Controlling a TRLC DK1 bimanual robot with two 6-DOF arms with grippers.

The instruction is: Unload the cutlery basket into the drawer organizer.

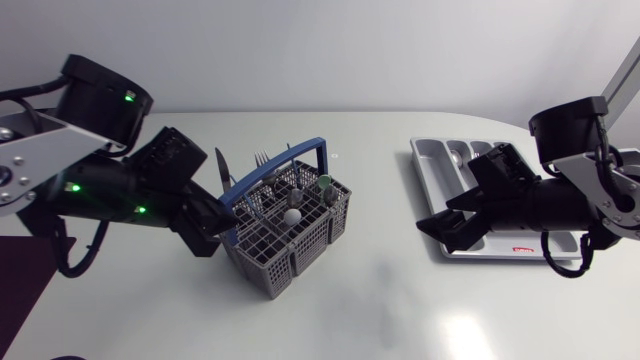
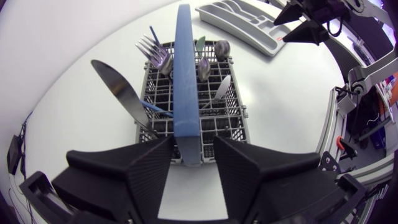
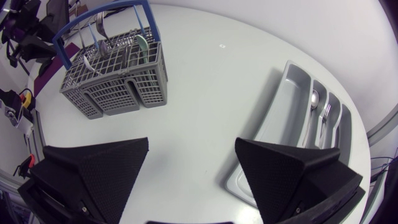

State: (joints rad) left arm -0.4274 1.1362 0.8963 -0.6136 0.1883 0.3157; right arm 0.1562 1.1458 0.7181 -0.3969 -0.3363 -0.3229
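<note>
White table [image 1: 380, 300], head view: grey cutlery basket [image 1: 290, 262] with blue handle [image 1: 312, 142] sits left of centre, cutlery standing inside. Left gripper [image 1: 218, 222] is at the basket's left wall. Drawer organizer [image 1: 432, 165] lies at the right, right gripper [image 1: 452, 222] above its near left corner. Left wrist view: fingers spread, the handle's end between them, a gap showing on one side; knife [image 2: 118, 90] and forks [image 2: 152, 53] lean in the compartments beyond. Right wrist view: fingers wide apart over bare table; basket ahead, organizer beside, a spoon [image 3: 314, 99] and fork [image 3: 325, 113] in separate slots.
</note>
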